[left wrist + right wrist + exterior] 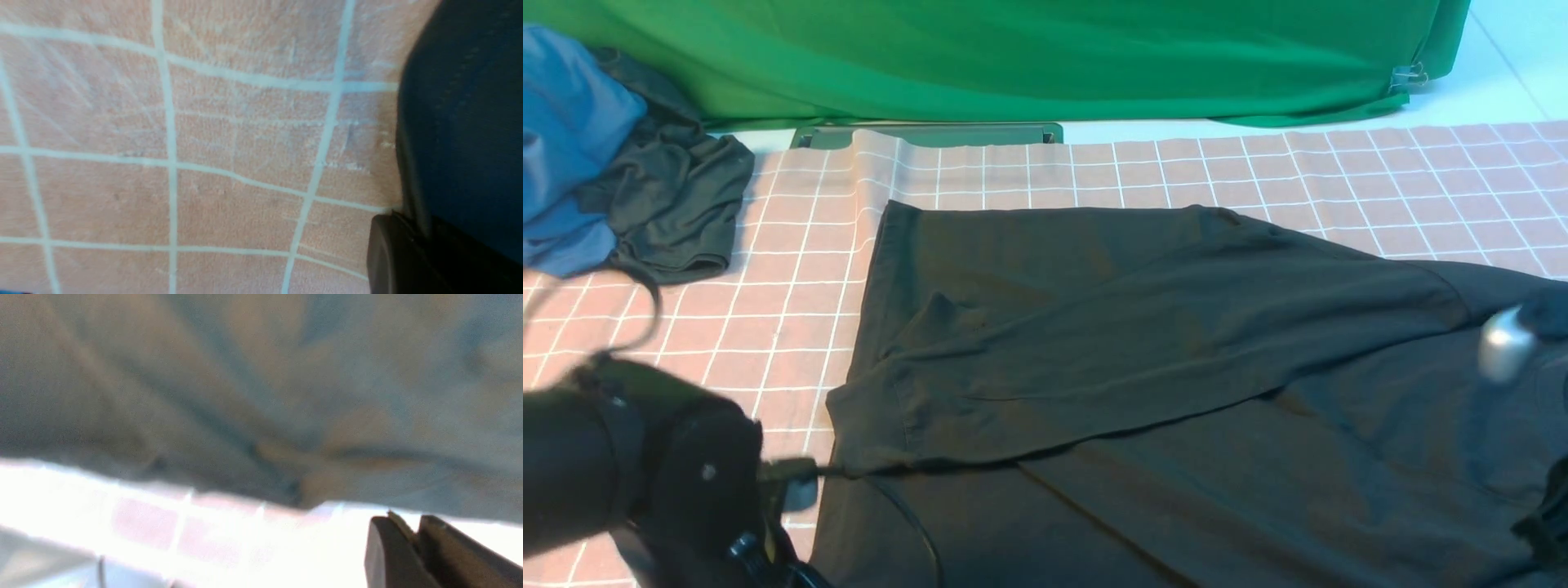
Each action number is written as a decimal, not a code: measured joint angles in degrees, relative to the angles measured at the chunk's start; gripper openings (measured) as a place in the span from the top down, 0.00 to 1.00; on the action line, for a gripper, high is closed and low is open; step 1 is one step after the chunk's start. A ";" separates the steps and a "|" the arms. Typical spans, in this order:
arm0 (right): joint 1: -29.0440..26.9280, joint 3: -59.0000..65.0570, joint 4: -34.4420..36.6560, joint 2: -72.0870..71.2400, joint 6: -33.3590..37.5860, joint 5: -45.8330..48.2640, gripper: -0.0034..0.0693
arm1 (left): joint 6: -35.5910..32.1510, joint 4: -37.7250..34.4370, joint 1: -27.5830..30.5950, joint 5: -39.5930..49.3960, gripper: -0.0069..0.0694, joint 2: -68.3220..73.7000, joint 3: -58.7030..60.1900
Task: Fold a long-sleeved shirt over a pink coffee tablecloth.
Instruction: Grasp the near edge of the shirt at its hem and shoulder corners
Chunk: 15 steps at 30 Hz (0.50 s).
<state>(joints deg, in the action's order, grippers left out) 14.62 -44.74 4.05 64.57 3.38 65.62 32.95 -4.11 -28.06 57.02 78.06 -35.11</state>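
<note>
Front view: the long-sleeved shirt (1135, 327) lies spread on the pink coffee tablecloth (792, 286), one sleeve laid across the body toward the left. A blue garment (564, 122) and a dark grey-green garment (678, 204) are heaped at far left, well apart from it. The left gripper (805, 482) sits at the shirt's near-left edge, jaws, out of this view, closed on the shirt's side edge; a black cable (915, 523) loops over the shirt beside it. The left arm (605, 465) blocks the near-left tablecloth. The right gripper (1511, 339) is only a blurred silver-and-dark shape over the shirt at the right edge; the shirt's near and right parts are cut off. A green cloth (1013, 57) hangs behind, with a pale surface (1494, 49) at far right.

Left wrist view: the tablecloth grid fills most of the picture; dark shirt fabric runs along one side, its edge passing between the closed fingers (386, 253).

Right wrist view: overexposed and blurred. Shirt fabric fills most of the picture; washed-out tablecloth squares show past its edge. The fingers (388, 555) are part open and hold nothing.
</note>
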 joint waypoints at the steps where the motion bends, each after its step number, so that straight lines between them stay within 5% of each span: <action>1: 0.00 0.00 0.48 1.46 0.00 1.19 0.74 | 0.70 1.04 0.00 0.82 0.87 -1.47 -0.60; 7: 0.00 5.76 1.30 2.94 -0.12 -3.33 0.47 | 4.33 2.61 -0.04 4.02 0.87 -7.91 -0.74; 15: 0.00 12.31 5.11 4.67 0.74 -10.50 0.29 | 5.42 4.11 -0.04 5.13 0.87 -10.73 -0.74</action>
<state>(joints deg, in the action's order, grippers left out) 14.62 -32.43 9.16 69.25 4.12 55.13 38.38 0.00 -28.11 62.15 67.34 -35.84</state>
